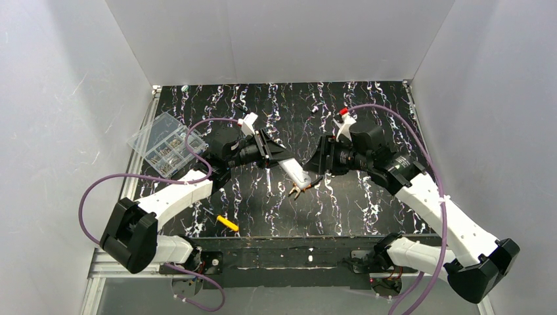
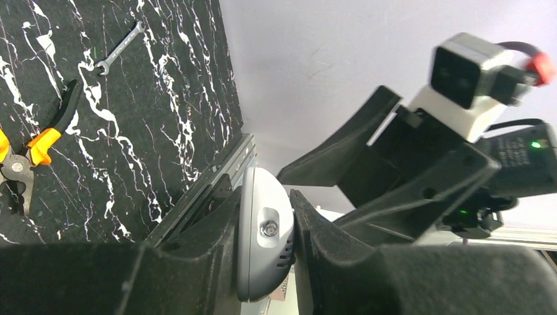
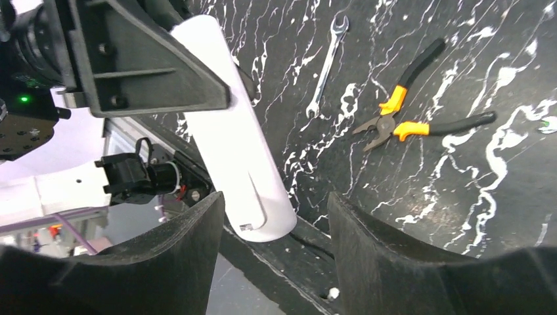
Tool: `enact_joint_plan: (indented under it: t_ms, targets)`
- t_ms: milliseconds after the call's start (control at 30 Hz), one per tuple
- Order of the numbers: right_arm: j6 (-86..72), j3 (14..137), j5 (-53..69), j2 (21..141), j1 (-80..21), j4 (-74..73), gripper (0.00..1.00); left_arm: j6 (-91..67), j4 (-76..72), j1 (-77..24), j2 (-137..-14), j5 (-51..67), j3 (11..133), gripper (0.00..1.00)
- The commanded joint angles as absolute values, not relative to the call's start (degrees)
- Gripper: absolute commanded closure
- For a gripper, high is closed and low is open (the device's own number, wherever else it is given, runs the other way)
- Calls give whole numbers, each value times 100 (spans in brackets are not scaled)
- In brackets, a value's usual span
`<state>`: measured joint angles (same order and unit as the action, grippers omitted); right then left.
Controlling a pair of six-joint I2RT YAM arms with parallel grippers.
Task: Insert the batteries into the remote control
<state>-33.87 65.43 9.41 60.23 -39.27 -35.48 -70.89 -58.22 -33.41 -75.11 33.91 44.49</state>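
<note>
The remote control [image 1: 297, 172] is a white oblong held in the air over the middle of the table. My left gripper [image 1: 279, 157] is shut on one end of it. In the left wrist view its rounded end [image 2: 263, 243] with a small screw sits pinched between the fingers. My right gripper [image 1: 316, 164] is open and faces the left one. In the right wrist view the remote's free end [image 3: 244, 151] reaches between my open right fingers [image 3: 197, 249] without touching them. I cannot make out any green batteries.
Orange-handled pliers [image 1: 299, 190] lie on the black marbled table under the remote, also in the right wrist view [image 3: 407, 118], beside a small wrench [image 3: 326, 65]. A yellow-handled tool [image 1: 228, 223] lies near the front edge. A clear compartment box [image 1: 163, 144] stands at the left.
</note>
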Motion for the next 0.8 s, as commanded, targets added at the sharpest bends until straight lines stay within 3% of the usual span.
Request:
enact_joint_plan:
  t_ms: [0,300,767]
  targets:
    - [-4037,6065,1774,5769,-3719,-2693,33,-7127,-6200,-3366,-7260,3674,4555,100]
    - [-3977,6012,1945,5745,-3630,-2796,34,-7137,-6232,-3366,-7255,3652,4546,100]
    - [-3909,5873,1992,5863,-3630,-2910,45,-7259,-6375,-3364,-7262,3630,4585,100]
